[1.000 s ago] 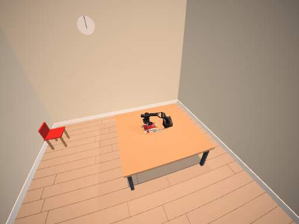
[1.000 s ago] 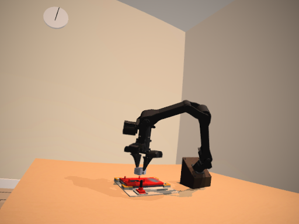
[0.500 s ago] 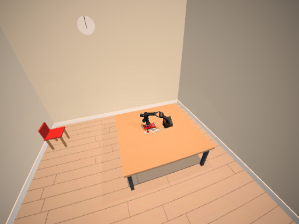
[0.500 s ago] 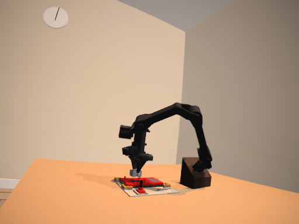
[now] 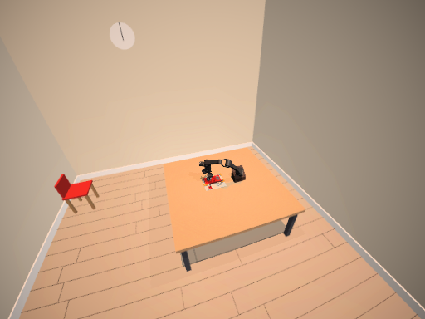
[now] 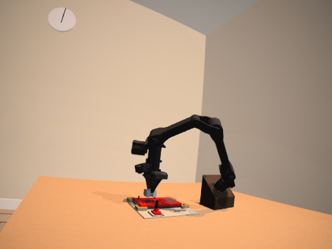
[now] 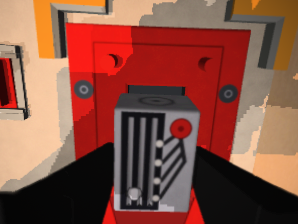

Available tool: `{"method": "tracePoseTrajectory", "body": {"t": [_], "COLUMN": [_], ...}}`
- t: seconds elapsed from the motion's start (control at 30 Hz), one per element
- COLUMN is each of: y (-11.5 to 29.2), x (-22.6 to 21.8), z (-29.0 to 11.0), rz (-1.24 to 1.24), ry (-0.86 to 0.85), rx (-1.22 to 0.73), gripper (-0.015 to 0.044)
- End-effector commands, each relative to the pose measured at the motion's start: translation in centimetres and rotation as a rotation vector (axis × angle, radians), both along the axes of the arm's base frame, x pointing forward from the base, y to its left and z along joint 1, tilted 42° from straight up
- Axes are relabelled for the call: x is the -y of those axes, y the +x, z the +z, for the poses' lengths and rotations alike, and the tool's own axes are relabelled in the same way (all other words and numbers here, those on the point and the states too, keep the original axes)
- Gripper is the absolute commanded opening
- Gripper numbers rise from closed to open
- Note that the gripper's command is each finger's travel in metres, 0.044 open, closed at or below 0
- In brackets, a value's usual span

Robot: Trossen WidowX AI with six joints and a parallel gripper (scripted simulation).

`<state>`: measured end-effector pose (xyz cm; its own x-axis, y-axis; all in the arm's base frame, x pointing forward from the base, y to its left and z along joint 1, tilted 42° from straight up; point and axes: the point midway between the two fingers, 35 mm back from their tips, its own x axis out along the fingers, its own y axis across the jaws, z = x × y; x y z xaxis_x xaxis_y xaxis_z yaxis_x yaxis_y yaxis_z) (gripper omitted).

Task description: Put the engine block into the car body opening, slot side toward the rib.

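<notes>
Gripper (image 6: 150, 192) clamped on the grey engine block (image 7: 154, 150), held at frame centre in the wrist view, directly above the red car body (image 7: 100, 100). A dark opening (image 7: 156, 90) shows just beyond the block's top edge. The car body rests on the table (image 6: 65, 220).

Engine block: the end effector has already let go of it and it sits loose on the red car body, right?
Not quite. The end effector is shut on the grey engine block, its dark fingers on both sides, as the wrist view shows. The block is at the red car body; how far down cannot be told.
</notes>
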<state>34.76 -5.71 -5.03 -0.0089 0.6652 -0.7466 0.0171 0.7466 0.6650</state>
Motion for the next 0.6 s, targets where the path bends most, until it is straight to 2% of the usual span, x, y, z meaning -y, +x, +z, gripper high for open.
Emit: {"method": "tracePoseTrajectory", "body": {"t": [0.0,0.57], "y": [-0.09,-0.09], "x": [0.02,0.02], "z": [-0.22,-0.23], "rz": [0.011,0.025], "ry": [-0.002,-0.002], "rx": [0.003,0.015], "gripper": [0.0158,0.0158]}}
